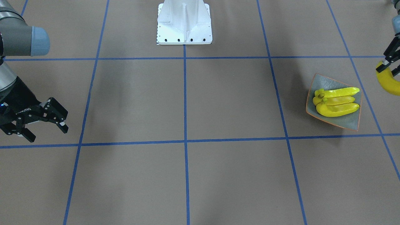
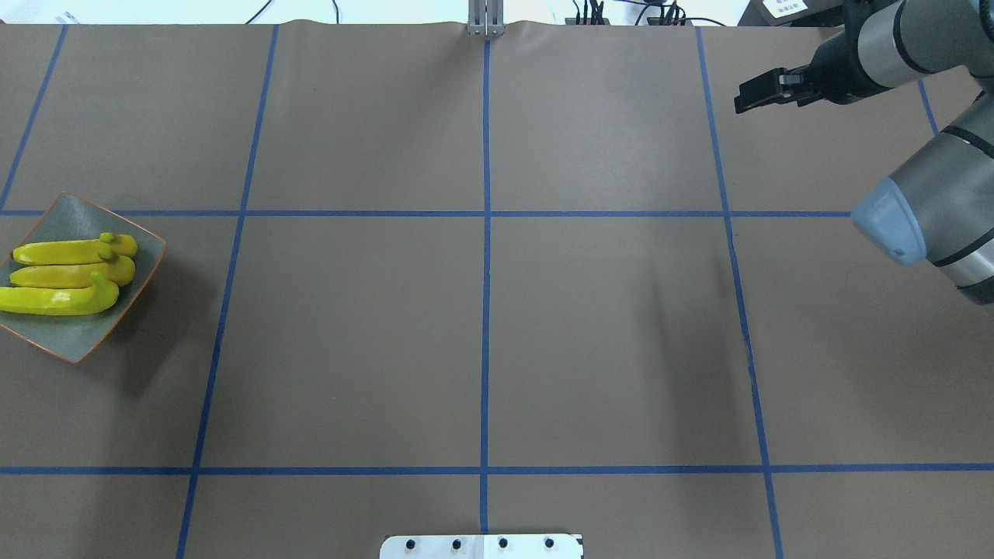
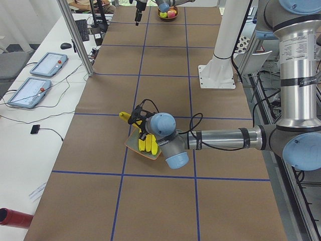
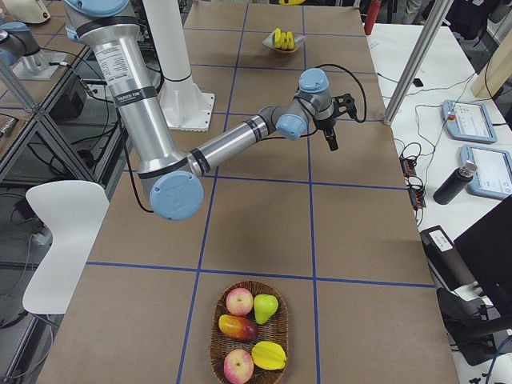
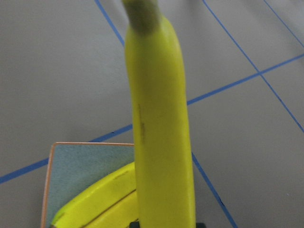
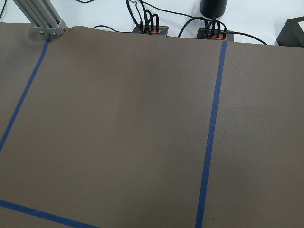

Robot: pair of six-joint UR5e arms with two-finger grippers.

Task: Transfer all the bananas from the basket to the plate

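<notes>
1. Bananas (image 1: pixel 337 100), three of them, lie side by side on the plate (image 1: pixel 343 121). They touch each other, and their dark stem tips all point the same way.
2. The plate sits flat on the brown worktop (image 1: pixel 218 103), near the end on the robot's left side. It is grey-green with a thin orange rim.
3. The left tool (image 1: pixel 388 64) is pinching a fourth banana (image 1: pixel 387 82) near one of its ends. This banana sticks out past the tool's fingers, up off the worktop. It is close to the plate but does not touch the plate or the three bananas on it.
4. In the left wrist view the fourth banana fills the middle, long and yellow with a dark tip at the top. Behind it you can see a corner of the plate and part of the bananas lying there.
5. The right tool (image 1: pixel 49 134) has its two fingers spread wide apart. It hangs over the worktop on the robot's right side, well apart from the plate.
6. The basket (image 4: pixel 250 336) stands at the worktop's far end on the robot's right, a long way from the plate. Round red-and-yellow fruits (image 4: pixel 238 302), a green pear (image 4: pixel 265 306) and a yellow star-shaped fruit (image 4: pixel 268 354) lie in it.
7. Blue tape lines (image 1: pixel 185 93) cut the worktop into big squares.
</notes>
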